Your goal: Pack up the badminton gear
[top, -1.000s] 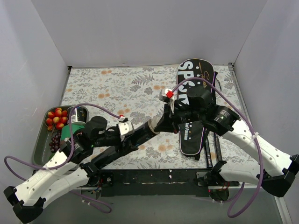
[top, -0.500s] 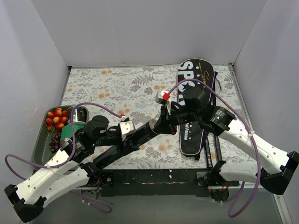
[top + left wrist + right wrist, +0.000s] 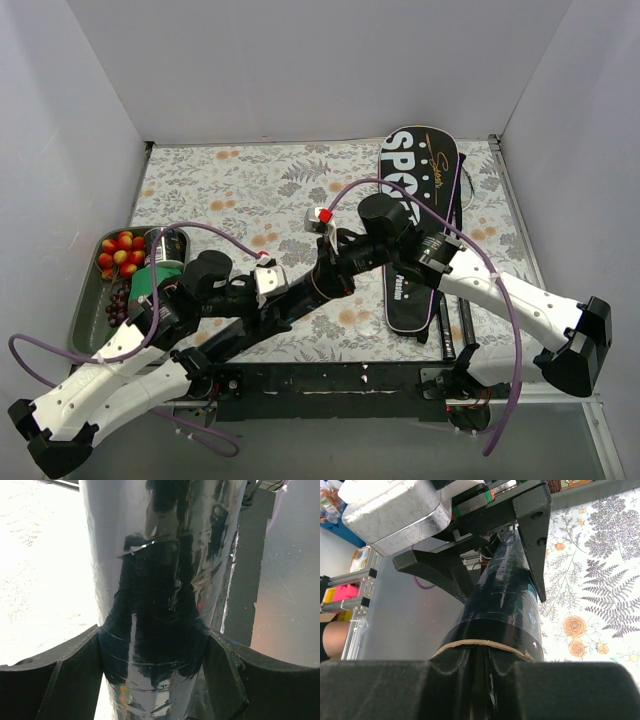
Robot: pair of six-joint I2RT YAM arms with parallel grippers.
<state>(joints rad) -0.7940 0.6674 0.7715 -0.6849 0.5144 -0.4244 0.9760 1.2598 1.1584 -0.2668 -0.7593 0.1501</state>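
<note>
Left gripper [image 3: 152, 640] is pinching the long dark shiny shuttle tube [image 3: 160, 570], with 1 black finger pressed on each side. The right gripper [image 3: 480, 672] is nearly shut at the open end of the same tube, where a thin brown band runs round it. So only the left gripper holds the tube. The tube looks lifted off the flowery table cover [image 3: 230, 190]. It is over the middle of the tabletop, a bit toward the near edge. It is just left of the long black racket bag with white letters [image 3: 425, 165], which lies flat along the right edge.

I think the step in hand is reaching into the tube's open end with the right gripper while the left holds it. Then the tube has to line up with the bag's opening. I cannot tell if the bag is open.

The tube is round, smooth and glossy like a mirror, so it may slip or roll. The bag looks soft and flat, wide and round at the far end and thin at the near end. The thin rackets with black handles [image 3: 444, 335] lie right beside the bag, near the near right corner. I see no white shuttlecocks.

The dark metal tray of red fruit and a can [image 3: 82, 338] sits by the left edge. It is not part of this job.
</note>
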